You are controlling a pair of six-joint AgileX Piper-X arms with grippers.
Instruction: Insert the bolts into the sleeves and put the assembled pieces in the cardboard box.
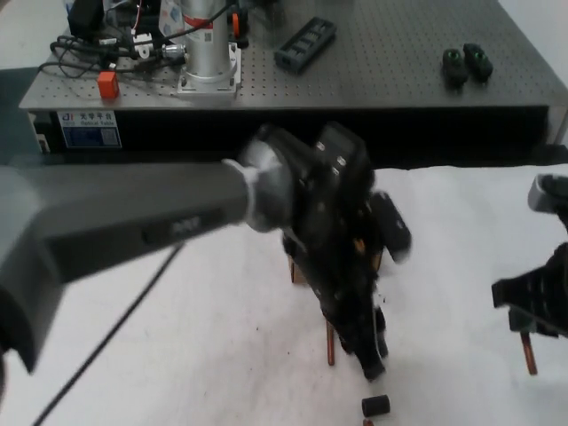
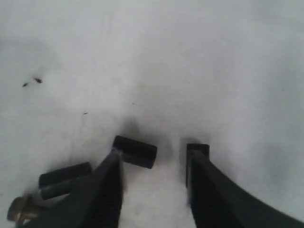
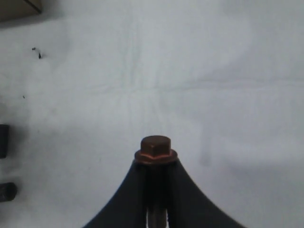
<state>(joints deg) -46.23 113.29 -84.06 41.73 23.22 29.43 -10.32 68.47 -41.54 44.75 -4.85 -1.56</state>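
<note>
My left gripper point(image 2: 156, 151) hangs open just above the white cloth. A short black sleeve point(image 2: 135, 152) lies between its fingers, close against one fingertip point(image 2: 115, 164). A second black sleeve point(image 2: 64, 174) and a copper bolt head point(image 2: 20, 209) lie just outside that finger. In the high view the left arm crosses the middle, its gripper point(image 1: 371, 362) pointing down near a black sleeve point(image 1: 375, 406) and a copper bolt point(image 1: 330, 343). My right gripper point(image 3: 156, 164) is shut on a copper hex-head bolt point(image 3: 156, 148), head outward; it sits at the bench's right edge point(image 1: 532, 306) with the bolt point(image 1: 529, 352) hanging down.
A corner of the cardboard box point(image 3: 18, 6) shows in the right wrist view, with two dark pieces point(image 3: 6, 191) at the picture's edge. Behind the cloth stands a perforated metal table point(image 1: 399, 71) with a post point(image 1: 208, 44), cables and small black parts point(image 1: 304, 43).
</note>
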